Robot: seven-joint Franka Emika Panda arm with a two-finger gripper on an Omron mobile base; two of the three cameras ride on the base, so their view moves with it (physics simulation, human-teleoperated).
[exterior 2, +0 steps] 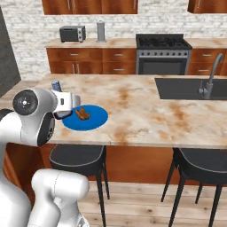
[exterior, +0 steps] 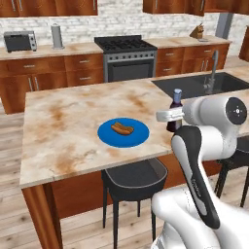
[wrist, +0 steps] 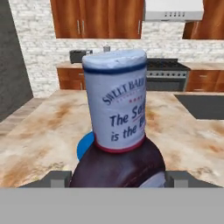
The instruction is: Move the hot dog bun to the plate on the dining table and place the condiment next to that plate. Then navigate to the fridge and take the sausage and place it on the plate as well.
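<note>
Judging by how things lie, the first step looks done: the small orange-tan hot dog bun (exterior: 122, 128) rests on the flat round bright blue plate (exterior: 137, 137), which sits on the beige, rust-stained marble-look bench (exterior: 63, 131). The second step is in hand: the dark blue-purple condiment bottle with a pale cap (wrist: 116, 131) is held upright above the bench, between the fingers of the end effector (wrist: 116, 179). The fingers flank its dark body closely and grip it. Fetching the sausage from the fridge is, I judge, all that remains afterwards
</note>
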